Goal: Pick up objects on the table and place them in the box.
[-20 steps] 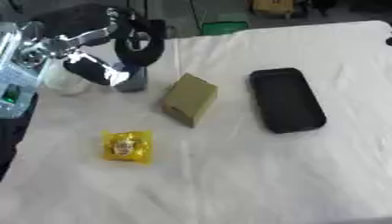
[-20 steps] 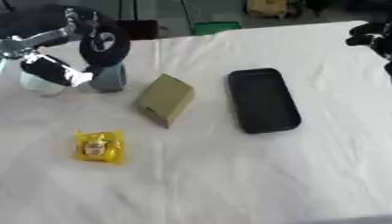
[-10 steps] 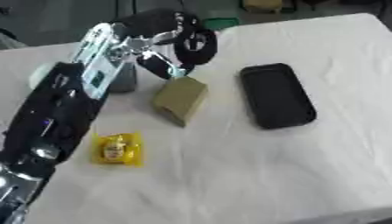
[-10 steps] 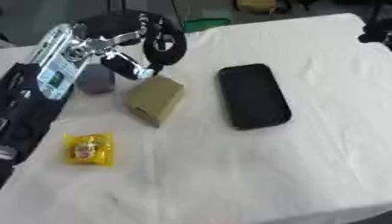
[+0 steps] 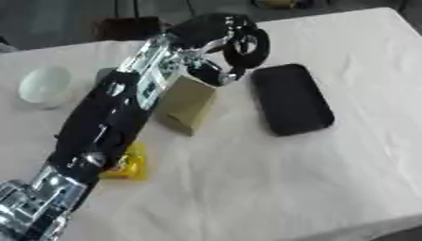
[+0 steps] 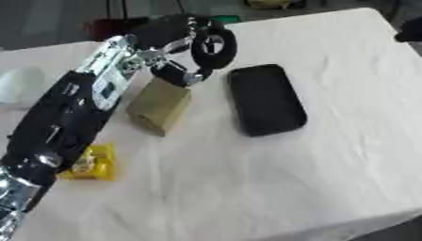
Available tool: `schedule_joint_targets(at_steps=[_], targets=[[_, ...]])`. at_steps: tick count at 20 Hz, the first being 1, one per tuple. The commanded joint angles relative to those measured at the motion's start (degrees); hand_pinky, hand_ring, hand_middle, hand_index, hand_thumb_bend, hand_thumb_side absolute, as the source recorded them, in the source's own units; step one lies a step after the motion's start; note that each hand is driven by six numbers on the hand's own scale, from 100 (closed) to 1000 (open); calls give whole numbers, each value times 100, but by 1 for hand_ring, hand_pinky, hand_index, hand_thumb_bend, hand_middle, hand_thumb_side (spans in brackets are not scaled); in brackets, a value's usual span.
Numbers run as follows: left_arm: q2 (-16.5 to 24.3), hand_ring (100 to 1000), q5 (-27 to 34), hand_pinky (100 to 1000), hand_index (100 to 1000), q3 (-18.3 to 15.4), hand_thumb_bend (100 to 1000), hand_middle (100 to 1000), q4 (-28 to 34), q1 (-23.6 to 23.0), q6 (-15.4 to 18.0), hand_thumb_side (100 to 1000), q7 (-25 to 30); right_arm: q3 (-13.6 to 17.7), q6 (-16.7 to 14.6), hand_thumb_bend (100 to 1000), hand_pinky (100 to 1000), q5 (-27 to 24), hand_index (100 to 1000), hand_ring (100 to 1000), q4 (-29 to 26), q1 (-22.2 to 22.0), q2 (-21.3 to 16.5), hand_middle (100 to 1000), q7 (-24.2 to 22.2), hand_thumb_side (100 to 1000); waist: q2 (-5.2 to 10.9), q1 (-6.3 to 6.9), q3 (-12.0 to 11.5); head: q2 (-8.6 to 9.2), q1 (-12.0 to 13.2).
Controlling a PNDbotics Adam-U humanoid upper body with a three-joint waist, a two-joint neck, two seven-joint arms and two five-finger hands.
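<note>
My left arm stretches from the lower left across the table, and my left hand (image 5: 204, 34) is curled round a black ring-shaped roll (image 5: 246, 47). It holds the roll in the air just beyond the far-left corner of the flat black box (image 5: 291, 99). A tan carton (image 5: 188, 104) lies under the forearm, left of the black box. The arm partly covers a yellow packet (image 5: 132, 162) at the lower left. Only a dark piece of my right hand (image 6: 409, 31) shows at the right edge of the right eye view.
A white bowl (image 5: 44, 84) sits at the far left, with a grey cup (image 5: 103, 73) beside it, mostly behind my arm. The white cloth runs on to the right and front of the black box. The table's front-right edge cuts the lower corner.
My left hand has carried the black roll rightward, from beside the grey cup to the black box's far-left corner. The view has also tilted and shifted.
</note>
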State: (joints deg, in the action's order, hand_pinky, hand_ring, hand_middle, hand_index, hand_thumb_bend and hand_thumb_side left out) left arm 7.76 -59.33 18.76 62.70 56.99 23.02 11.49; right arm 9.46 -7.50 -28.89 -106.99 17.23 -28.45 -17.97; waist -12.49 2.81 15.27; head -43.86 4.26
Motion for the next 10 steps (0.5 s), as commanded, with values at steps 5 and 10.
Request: schedule_joint_targets(at_steps=[5,10], targets=[[-341,889,-574,931,552,173,100,819,-112,47,301,196,-230,-44,-20,100,689,-75,883,677,-225,161,-37,812,-53,755,40,-49,127,34,56],[-541,888,-901,933,584,222,100,818,-268,-29,443,210,-304,-71,-20,100,689,-72,883,676,-255,180,-12,812,-81,756,19,-56,174,53,74]])
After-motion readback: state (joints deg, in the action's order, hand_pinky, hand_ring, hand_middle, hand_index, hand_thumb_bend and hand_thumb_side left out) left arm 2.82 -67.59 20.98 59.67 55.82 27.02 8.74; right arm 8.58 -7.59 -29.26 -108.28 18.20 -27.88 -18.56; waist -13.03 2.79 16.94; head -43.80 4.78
